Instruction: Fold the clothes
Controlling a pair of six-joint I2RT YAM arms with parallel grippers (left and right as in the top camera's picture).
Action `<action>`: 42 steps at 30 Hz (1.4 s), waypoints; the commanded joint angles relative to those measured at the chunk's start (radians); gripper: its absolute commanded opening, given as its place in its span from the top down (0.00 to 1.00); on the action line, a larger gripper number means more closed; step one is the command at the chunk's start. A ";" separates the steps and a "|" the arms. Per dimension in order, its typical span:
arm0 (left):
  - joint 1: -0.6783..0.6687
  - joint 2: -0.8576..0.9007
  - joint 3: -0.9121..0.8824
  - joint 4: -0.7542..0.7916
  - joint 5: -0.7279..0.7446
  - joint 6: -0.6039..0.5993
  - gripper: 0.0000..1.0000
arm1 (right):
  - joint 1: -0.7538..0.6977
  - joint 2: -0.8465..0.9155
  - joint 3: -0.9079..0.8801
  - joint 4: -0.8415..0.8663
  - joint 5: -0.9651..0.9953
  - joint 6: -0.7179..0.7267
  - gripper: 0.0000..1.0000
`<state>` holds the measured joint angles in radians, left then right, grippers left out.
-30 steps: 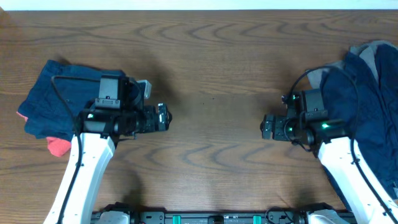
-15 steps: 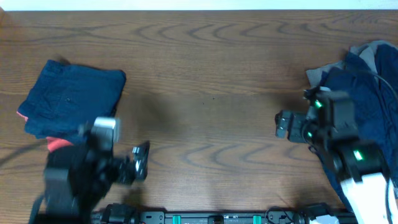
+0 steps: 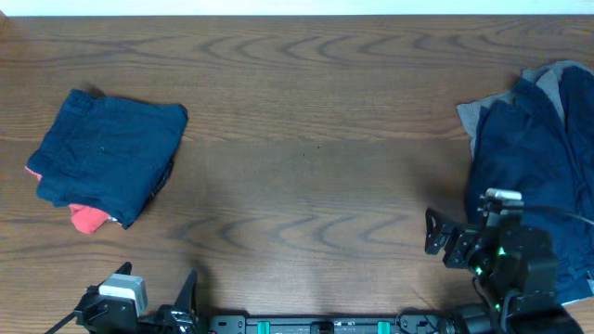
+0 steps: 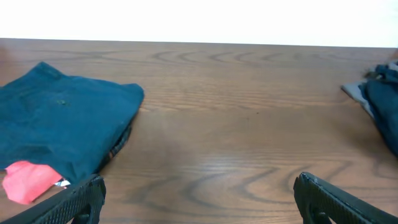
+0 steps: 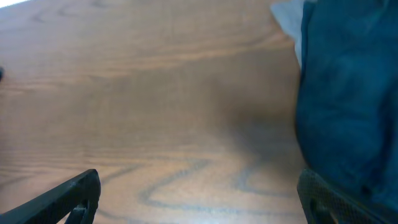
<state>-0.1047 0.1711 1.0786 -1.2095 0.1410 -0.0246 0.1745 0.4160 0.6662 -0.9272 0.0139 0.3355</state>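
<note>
Brown wood-grain tabletop (image 3: 306,111), smooth | you have two cloth groups: one squared folded navy stack (image 3: 107,148) at 9 o'clock, one red piece (image 3: 86,218) poking out at its near corner; one rumpled navy heap (image 3: 529,167) at 3 o'clock, one grey piece (image 3: 471,116) at its edge | left end effector (image 4: 199,186) spread wide, empty | right end effector (image 5: 199,180) spread wide, empty
</note>
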 commanded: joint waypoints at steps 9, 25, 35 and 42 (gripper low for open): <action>0.003 -0.001 0.005 -0.037 -0.026 0.013 0.02 | -0.003 -0.010 -0.019 0.007 -0.023 0.114 0.01; 0.003 -0.001 0.006 -0.111 -0.026 0.013 0.02 | -0.003 -0.010 -0.019 -0.009 -0.033 0.124 0.01; 0.003 -0.001 0.006 -0.111 -0.026 0.013 0.02 | -0.003 -0.010 -0.020 0.057 -0.024 0.070 0.01; 0.003 -0.001 0.006 -0.111 -0.026 0.013 0.02 | -0.003 -0.010 -0.021 0.202 -0.051 -0.066 0.01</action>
<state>-0.1047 0.1711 1.0786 -1.3205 0.1234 -0.0250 0.1745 0.4137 0.6468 -0.7410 -0.0277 0.3389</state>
